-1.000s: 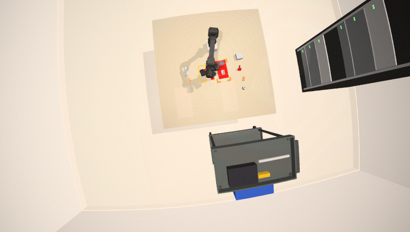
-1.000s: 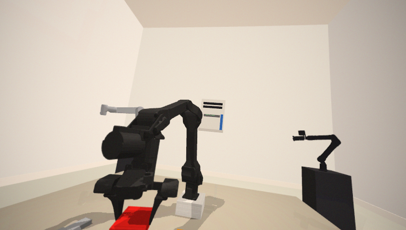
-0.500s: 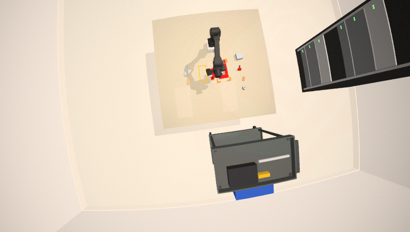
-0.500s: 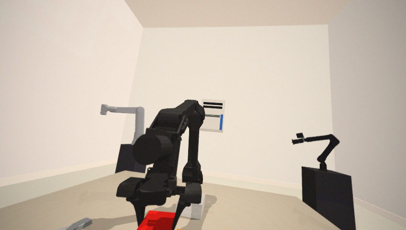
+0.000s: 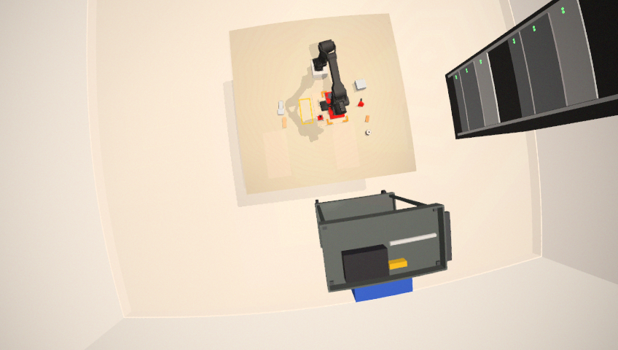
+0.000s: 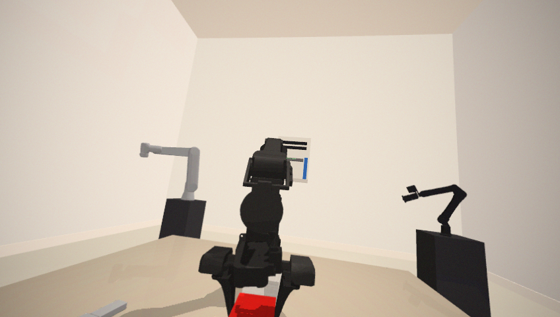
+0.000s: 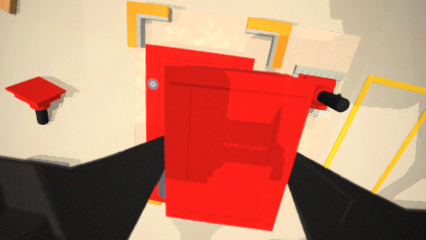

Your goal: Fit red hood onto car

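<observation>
The hand is clamped on the hood; the chassis lies beneath it, its long axis running roughly with the hood's.

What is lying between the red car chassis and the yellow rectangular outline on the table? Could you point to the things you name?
Between the red car chassis (image 5: pixel 337 117) (image 7: pixel 155 110) and the yellow rectangular outline (image 5: pixel 300 111) (image 7: pixel 347 122) lies a small red part with a black knob (image 5: pixel 320 117) (image 7: pixel 326 84); top and wrist views show it.
</observation>
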`<state>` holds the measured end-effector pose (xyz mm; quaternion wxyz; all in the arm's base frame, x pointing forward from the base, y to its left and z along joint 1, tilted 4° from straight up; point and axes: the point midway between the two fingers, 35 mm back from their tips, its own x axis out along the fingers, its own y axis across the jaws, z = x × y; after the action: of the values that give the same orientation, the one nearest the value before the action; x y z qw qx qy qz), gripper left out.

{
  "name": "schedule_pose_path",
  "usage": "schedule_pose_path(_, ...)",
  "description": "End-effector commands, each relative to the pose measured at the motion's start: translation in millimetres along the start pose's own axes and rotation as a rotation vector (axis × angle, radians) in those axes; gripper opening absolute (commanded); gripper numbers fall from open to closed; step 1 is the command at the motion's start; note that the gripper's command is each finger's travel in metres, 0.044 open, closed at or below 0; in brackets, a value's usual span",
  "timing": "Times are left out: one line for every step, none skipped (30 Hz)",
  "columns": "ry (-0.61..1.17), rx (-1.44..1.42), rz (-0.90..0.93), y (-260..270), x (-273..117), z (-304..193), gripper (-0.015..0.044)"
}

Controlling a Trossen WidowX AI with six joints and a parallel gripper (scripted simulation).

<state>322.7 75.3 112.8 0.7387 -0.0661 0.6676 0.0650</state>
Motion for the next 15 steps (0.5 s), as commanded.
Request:
schedule_pose_path(-0.002,0.021,-0.002,14.3,-1.9,-2.4,0.0000)
schedule_pose_path(-0.002,0.026,-0.001,18.4,-2.1,-3.0,0.0000)
schedule_pose_path(-0.002,0.031,-0.001,22.4,-2.3,-3.5,0.0000)
schedule_pose_path(-0.002,0.036,0.000,26.4,-2.4,-4.2,0.0000)
schedule_pose_path(-0.002,0.041,0.001,30.4,-2.6,-4.8,0.0000)
schedule_pose_path(-0.002,0.045,0.001,33.7,-2.8,-5.5,0.0000)
schedule_pose_path(-0.002,0.048,0.001,35.7,-2.9,-5.8,0.0000)
schedule_pose_path(-0.002,0.049,0.001,36.3,-2.9,-6.0,0.0000)
schedule_pose_path(-0.002,0.049,0.001,35.7,-2.6,-5.7,0.0000)
schedule_pose_path(-0.002,0.049,0.001,34.9,-1.8,-5.4,0.0000)
schedule_pose_path(-0.002,0.049,0.001,34.3,-0.1,-5.1,0.0000)
schedule_pose_path(-0.002,0.049,0.001,34.0,2.1,-5.0,0.0000)
schedule_pose_path(-0.002,0.049,0.001,33.9,4.8,-4.9,0.0000)
schedule_pose_path(-0.002,0.049,0.001,34.0,8.3,-4.9,0.0000)
schedule_pose_path(-0.002,0.049,0.001,34.2,12.2,-4.8,0.0000)
